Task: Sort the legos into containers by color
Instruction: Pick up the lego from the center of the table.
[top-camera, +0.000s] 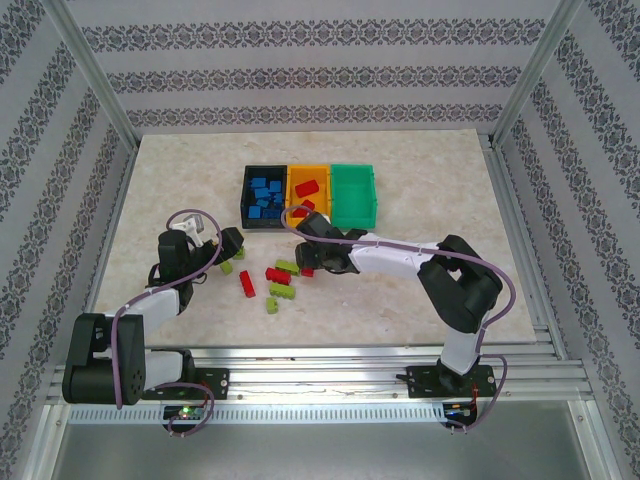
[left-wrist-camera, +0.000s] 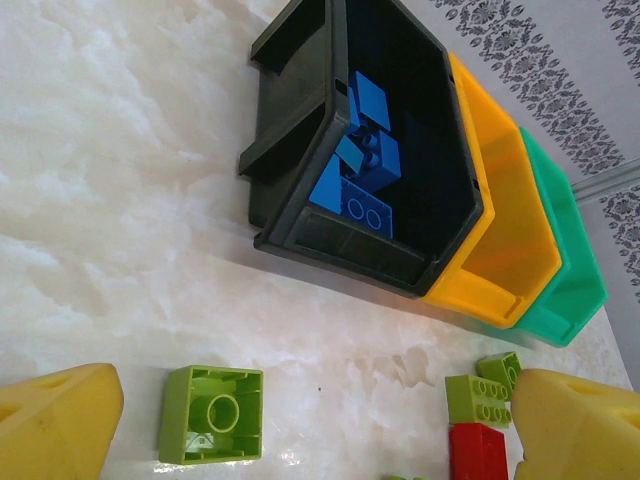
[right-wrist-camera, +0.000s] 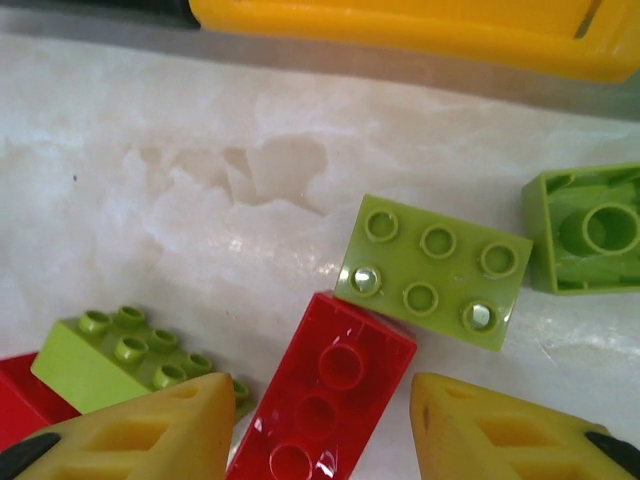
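The black bin (left-wrist-camera: 350, 245) stands at the left end of a row of three on the marble surface (left-wrist-camera: 120, 150); the orange bin (left-wrist-camera: 500, 240) touches its right side and the green bin (left-wrist-camera: 570, 285) sits beyond that. Glossy blue bricks (left-wrist-camera: 365, 165) lie heaped inside the black bin, some studs up and some tilted. In front of the black bin, on the robot's side, loose red and yellow-green bricks (top-camera: 281, 291) are scattered. The left end effector (left-wrist-camera: 318, 400) hangs in front of the black bin with its yellow fingers spread wide and holding nothing; an upturned yellow-green brick (left-wrist-camera: 212, 413) lies between them, its hollow underside showing. The right end effector (right-wrist-camera: 320, 385) hovers in front and to the right of the black bin, jaws half spread astride a red brick (right-wrist-camera: 335, 365) lying underside up; whether the pads press it cannot be told. A six-stud yellow-green brick (right-wrist-camera: 432, 270) touches that red brick's far end.
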